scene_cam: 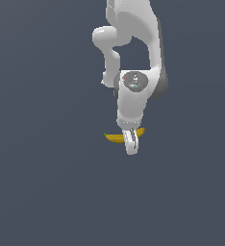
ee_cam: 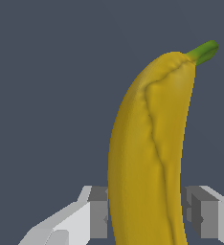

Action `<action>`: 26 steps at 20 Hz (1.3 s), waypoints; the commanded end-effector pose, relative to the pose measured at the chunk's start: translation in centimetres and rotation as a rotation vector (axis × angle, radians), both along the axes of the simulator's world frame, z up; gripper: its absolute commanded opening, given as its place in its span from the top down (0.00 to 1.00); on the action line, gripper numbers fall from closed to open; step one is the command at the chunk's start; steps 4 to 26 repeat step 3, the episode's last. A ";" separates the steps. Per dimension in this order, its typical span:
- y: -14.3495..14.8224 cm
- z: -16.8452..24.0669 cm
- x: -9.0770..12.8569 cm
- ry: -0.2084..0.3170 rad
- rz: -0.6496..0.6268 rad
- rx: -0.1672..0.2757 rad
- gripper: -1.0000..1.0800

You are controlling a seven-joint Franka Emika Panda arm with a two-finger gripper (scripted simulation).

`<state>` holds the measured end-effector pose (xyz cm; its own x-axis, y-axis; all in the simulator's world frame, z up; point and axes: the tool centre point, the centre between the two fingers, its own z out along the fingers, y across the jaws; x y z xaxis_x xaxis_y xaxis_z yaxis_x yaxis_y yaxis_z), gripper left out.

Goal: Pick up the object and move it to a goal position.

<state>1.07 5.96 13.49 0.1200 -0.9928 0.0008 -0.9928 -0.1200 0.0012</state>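
Here the white jointed Panda arm (scene_cam: 133,53) reaches down, its white two-fingered gripper (scene_cam: 130,140) straddling the small curved yellow banana with a green stem (ee_cam: 150,158). In the wrist view the fingers press both flanks, seemingly clenched on the fruit. The grasp step looks done; next comes lifting and carrying toward the goal, which isn't visible.

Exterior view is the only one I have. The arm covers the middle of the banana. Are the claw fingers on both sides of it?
Observer: Yes. In the wrist view the banana runs between the two fingers of the claw, one on each side.
Operator: Do they touch it?
Observer: The fingers sit right against its sides; I see no gap, but I cannot confirm real contact.
Operator: Which end has the stem?
Observer: The green stem is at the end pointing away from the claw; in your view that is the exterior view's left tip.
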 end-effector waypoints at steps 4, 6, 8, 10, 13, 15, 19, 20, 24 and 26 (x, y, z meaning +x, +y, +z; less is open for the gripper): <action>0.3 0.4 0.4 -0.001 -0.001 0.000 1.00; 0.3 0.4 0.4 -0.001 -0.001 0.000 1.00; 0.3 0.4 0.4 -0.001 -0.001 0.000 1.00; 0.3 0.4 0.4 -0.001 -0.001 0.000 1.00; 0.3 0.4 0.4 -0.001 -0.001 0.000 1.00; 0.3 0.4 0.4 -0.001 -0.001 0.000 1.00; 0.3 0.4 0.4 -0.001 -0.001 0.000 1.00; 0.3 0.4 0.4 -0.001 -0.001 0.000 1.00; 0.3 0.4 0.4 -0.001 -0.001 0.000 1.00; 0.3 0.4 0.4 -0.001 -0.001 0.000 1.00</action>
